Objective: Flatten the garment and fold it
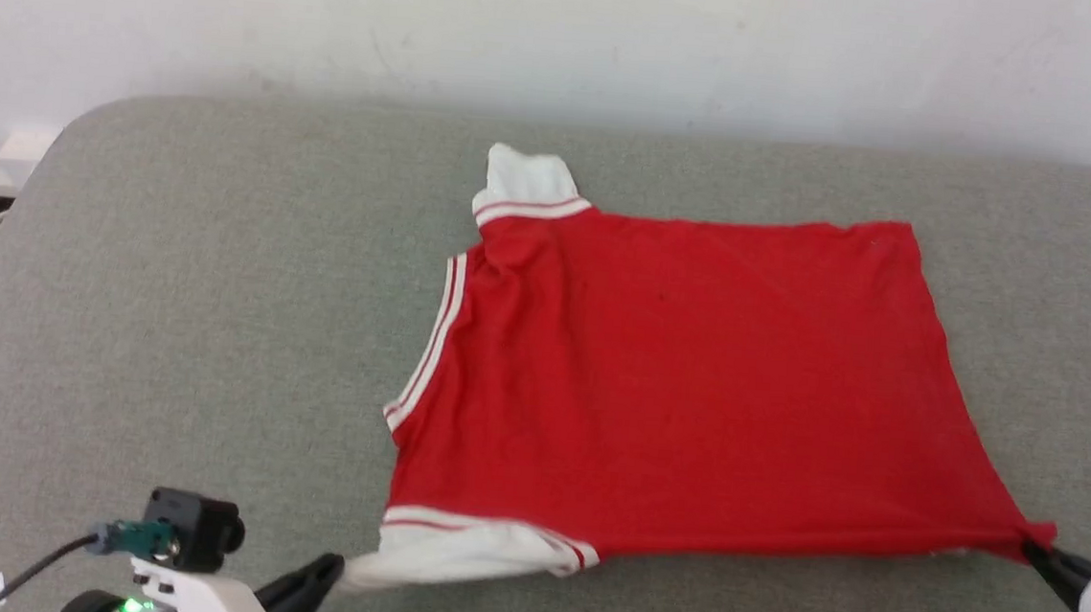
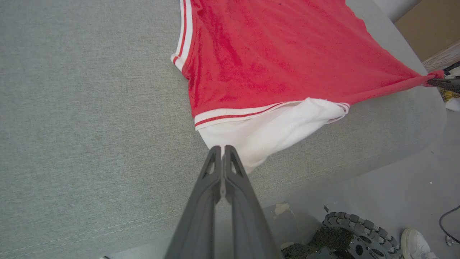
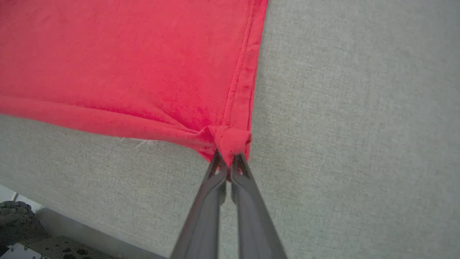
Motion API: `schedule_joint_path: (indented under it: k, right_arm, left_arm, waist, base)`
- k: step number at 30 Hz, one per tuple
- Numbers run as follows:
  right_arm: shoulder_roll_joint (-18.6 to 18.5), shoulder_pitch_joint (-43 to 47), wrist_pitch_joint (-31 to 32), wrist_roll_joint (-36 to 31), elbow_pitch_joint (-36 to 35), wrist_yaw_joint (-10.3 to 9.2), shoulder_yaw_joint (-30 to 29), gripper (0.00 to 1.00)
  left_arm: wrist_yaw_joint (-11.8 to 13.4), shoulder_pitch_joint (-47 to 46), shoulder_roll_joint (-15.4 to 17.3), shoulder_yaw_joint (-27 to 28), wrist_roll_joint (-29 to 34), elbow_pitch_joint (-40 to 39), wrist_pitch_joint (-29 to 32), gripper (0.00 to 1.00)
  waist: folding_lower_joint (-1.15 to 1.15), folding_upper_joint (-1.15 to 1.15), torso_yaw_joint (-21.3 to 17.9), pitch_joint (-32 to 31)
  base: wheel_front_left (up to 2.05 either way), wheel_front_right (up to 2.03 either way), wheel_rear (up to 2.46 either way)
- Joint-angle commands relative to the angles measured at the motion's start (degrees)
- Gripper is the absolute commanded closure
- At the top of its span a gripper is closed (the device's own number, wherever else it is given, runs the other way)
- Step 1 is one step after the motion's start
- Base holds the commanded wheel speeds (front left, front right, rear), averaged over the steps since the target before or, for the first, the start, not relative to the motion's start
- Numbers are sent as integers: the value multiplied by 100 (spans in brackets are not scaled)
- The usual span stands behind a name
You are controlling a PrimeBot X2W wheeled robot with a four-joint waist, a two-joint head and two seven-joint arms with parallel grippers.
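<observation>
Left pincer (image 2: 222, 148) clamps garment (image 1: 694, 384) sleeve, right pincer (image 3: 225, 159) hem corner; wide grey cushion (image 1: 170, 318) leftward

Soft, diffuse light is spreading evenly over everything, casting no hard shadows. Just beyond the left pincer (image 2: 222, 148), the white sleeve (image 2: 273, 133) is glaring almost to blank, and the garment (image 2: 273, 54) past it is showing a blotchy sheen. To that pincer's right the grey table (image 2: 395, 115) edge is bowing — the wide lens is bending it. Left of the right pincer (image 3: 225, 158) a faint, fuzzy shadow is lying under the lifted red edge, while the weave around the tips is reading crisp. Both pincers' fingers are blurring toward their bases. The head view is looking slightly soft — the wall (image 1: 564, 38) far beyond both pincers is washing out pale.
</observation>
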Motion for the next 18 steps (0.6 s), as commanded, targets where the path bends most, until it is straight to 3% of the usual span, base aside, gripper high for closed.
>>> schedule_joint_path:
  k: [1, 10, 18]
  right_arm:
    - [-11, 108, 48, -20, -43, -12, -78, 100]
    - [535, 1330, 1176, -538, -1070, -12, -1324, 100]
    - [1056, 1368, 1141, -1051, -2018, -12, -2106, 100]
  left_arm:
    - [38, 54, -19, -7, -54, -25, 16, 100]
    - [78, 345, 40, -263, -186, -193, 391, 100]
    - [36, -203, -309, 7, 11, -359, -368, 100]
  waist:
    - [1, 0, -41, -39]
    - [1, 0, -120, -9]
    - [1, 0, -161, 269]
  base:
    - [0, 0, 0]
    - [0, 0, 0]
    - [0, 0, 0]
